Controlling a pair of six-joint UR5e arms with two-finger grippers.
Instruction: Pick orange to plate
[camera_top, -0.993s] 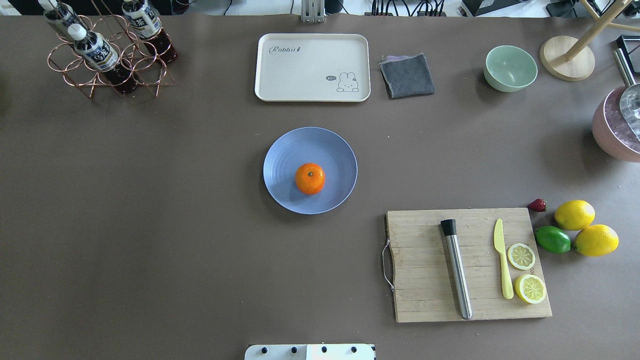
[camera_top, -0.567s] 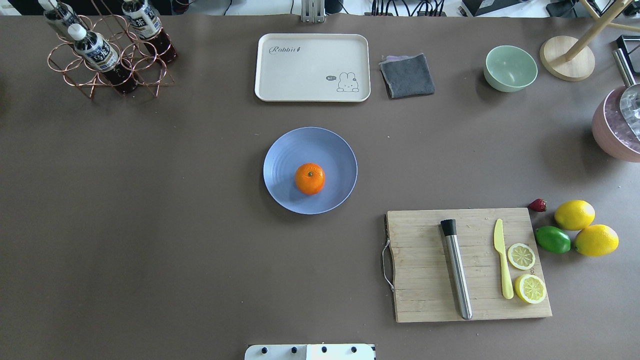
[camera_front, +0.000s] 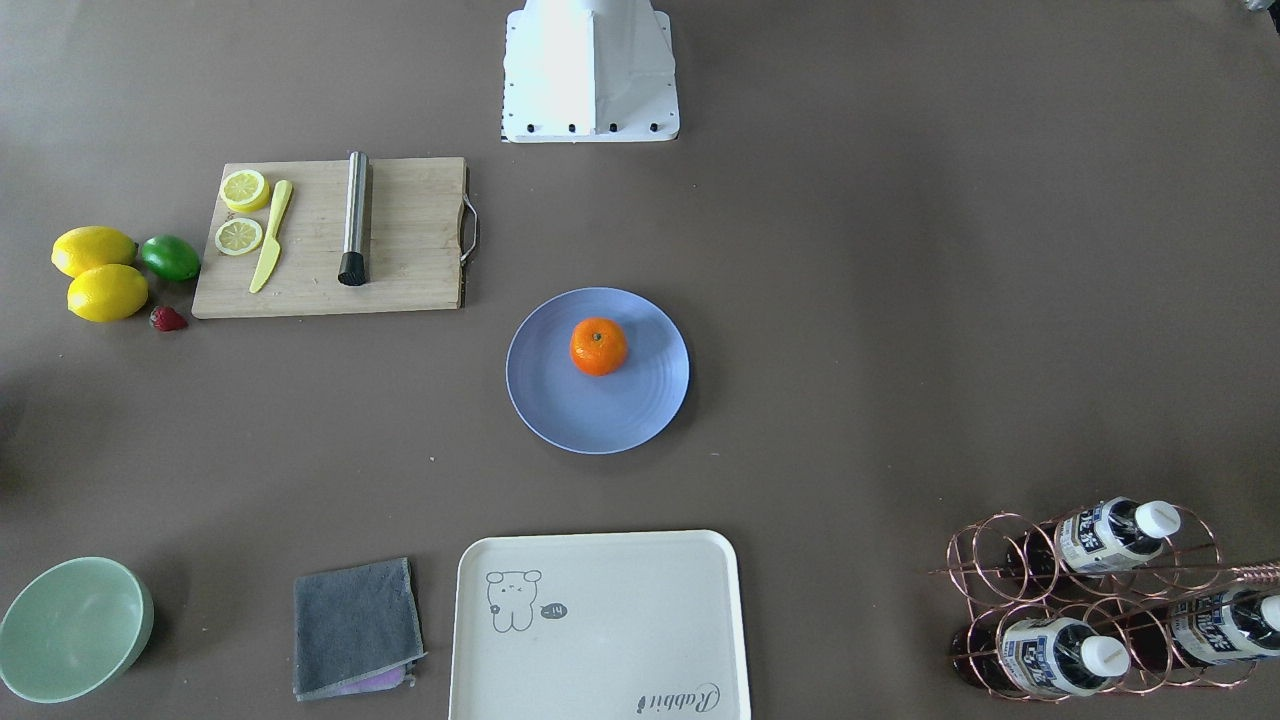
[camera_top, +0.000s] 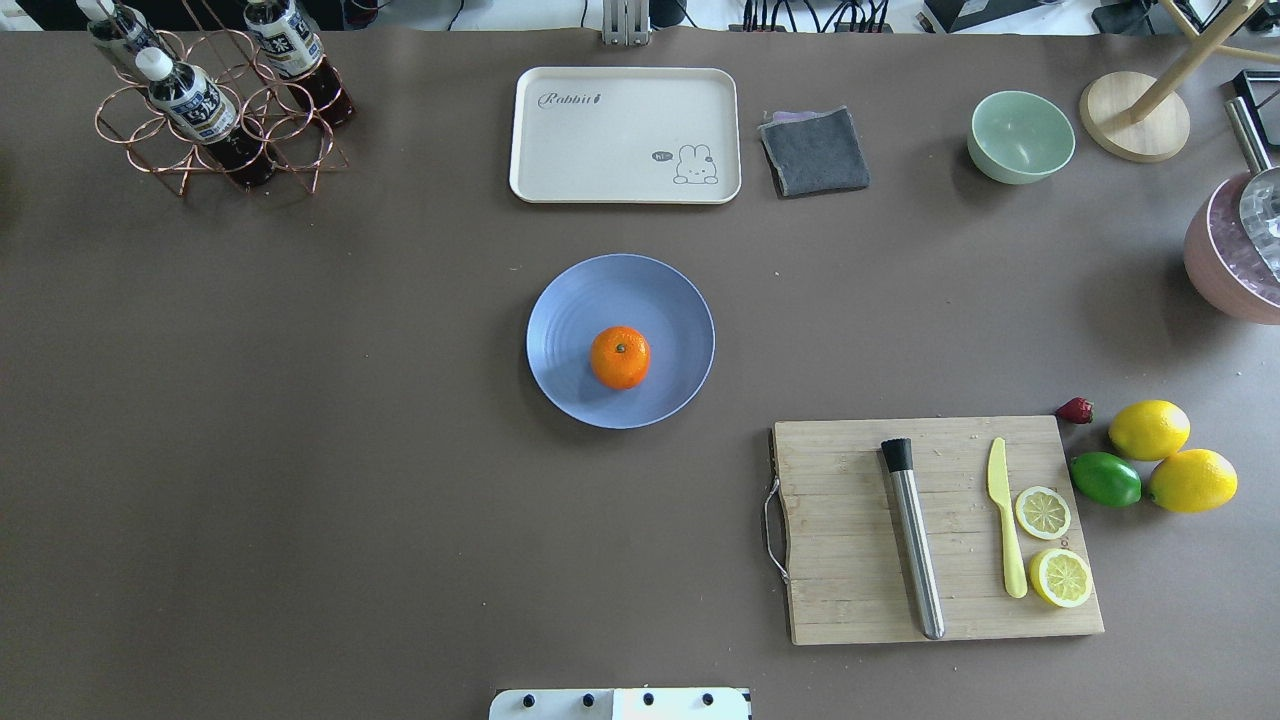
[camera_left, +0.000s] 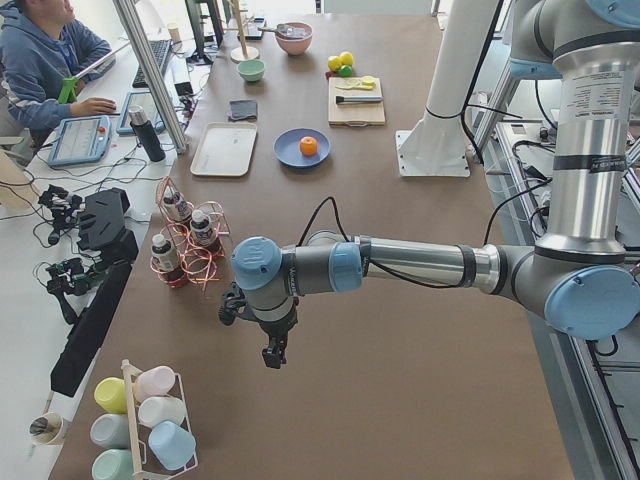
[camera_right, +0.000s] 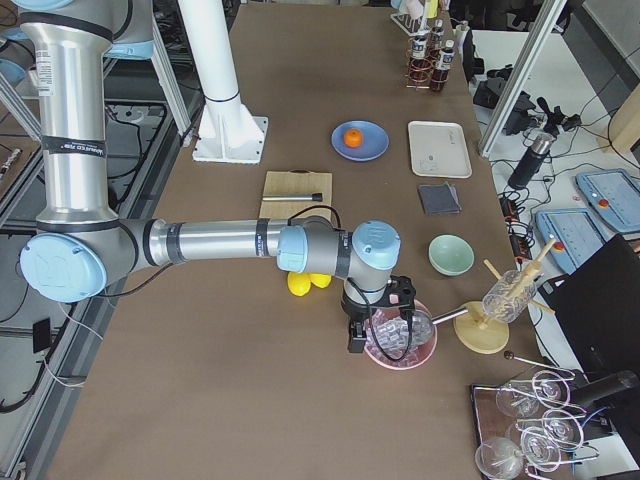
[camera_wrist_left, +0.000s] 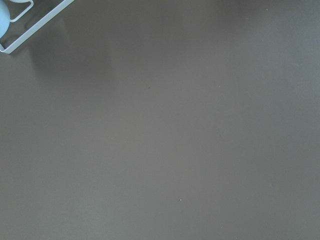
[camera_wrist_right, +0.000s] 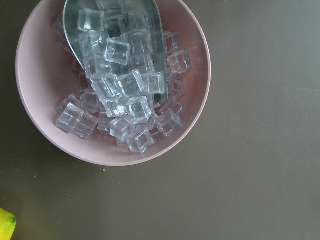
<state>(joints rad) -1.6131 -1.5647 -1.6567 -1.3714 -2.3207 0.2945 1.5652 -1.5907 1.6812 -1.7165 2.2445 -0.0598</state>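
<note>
I'm seeing orange (camera_top: 620, 357) sitting on plate (camera_top: 600, 290), a little off centre toward robot's side, stem spot facing up. Nothing is shifting on table since a second ago. Left gripper (camera_left: 271, 352) is hanging over bare table at left end. Right gripper (camera_right: 357, 338) is hovering over pink ice bowl (camera_wrist_right: 35, 75) at right end. I'm not managing to tell whether either gripper is spread or pressed together.

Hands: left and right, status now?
Left hand: cannot tell, shows only in the left side view, above the table.
Right hand: cannot tell, shows only in the right side view, above the pink ice bowl.
</note>
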